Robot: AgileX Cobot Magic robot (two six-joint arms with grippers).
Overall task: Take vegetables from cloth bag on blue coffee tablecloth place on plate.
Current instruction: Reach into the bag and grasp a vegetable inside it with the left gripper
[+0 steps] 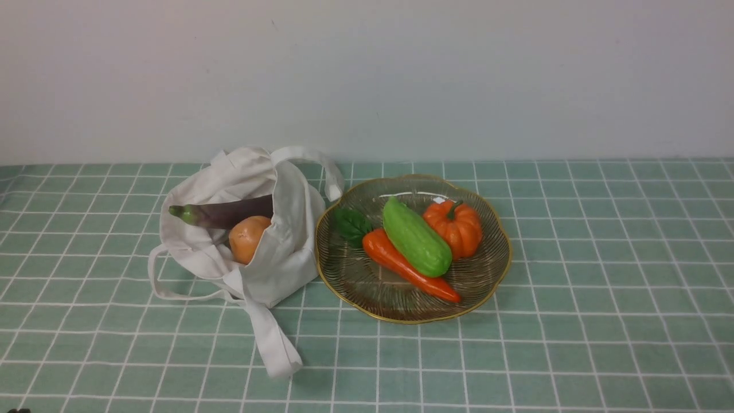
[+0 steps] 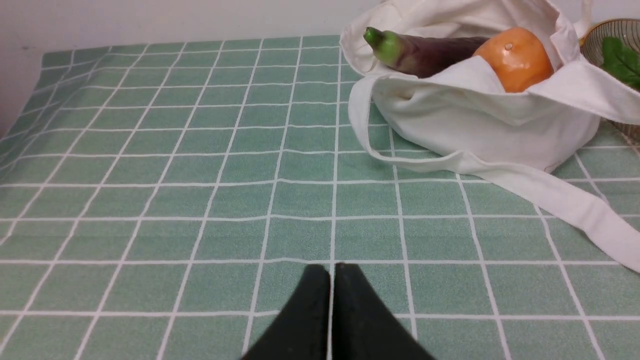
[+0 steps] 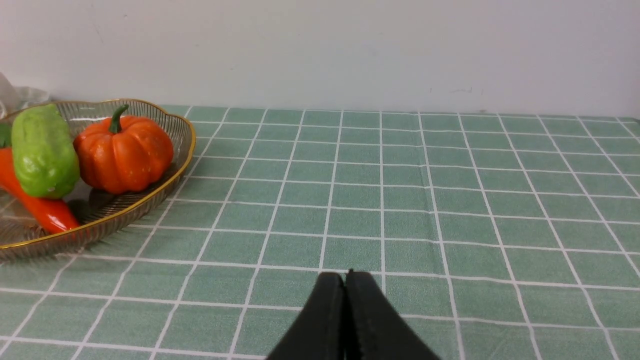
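Gripper state: left gripper (image 2: 331,267) has its black fingers pressed together with nothing between them, low over bare cloth (image 2: 150,200). Right gripper (image 3: 345,275) is the same: fingers pressed flat together, empty, over open cloth.

Ahead of the left gripper and apart from it: bag (image 2: 480,125), slumped on the cloth with its mouth open. One strap (image 2: 565,205) lies flat on the cloth on the gripper's side of the bag.

Bag contents:
- Eggplant (image 1: 229,212) lies across the mouth. Its green stem end pokes out to the left in the front view.
- Orange (image 1: 248,236) sits just in front of the eggplant, against it and half covered by the bag's front fold.

Plate (image 1: 493,269) stands just right of the bag; I cannot tell whether they touch. On the plate:
- Gourd (image 1: 416,236) lies diagonally across the middle.
- Carrot (image 1: 401,267) lies along the gourd's near side, touching it.
- Pumpkin (image 1: 456,226) is behind and right of the gourd, against it.
- Leaf (image 1: 351,223) is at the left edge.

The right gripper is well apart from the plate. Wall (image 1: 367,74) is plain and pale behind the table.
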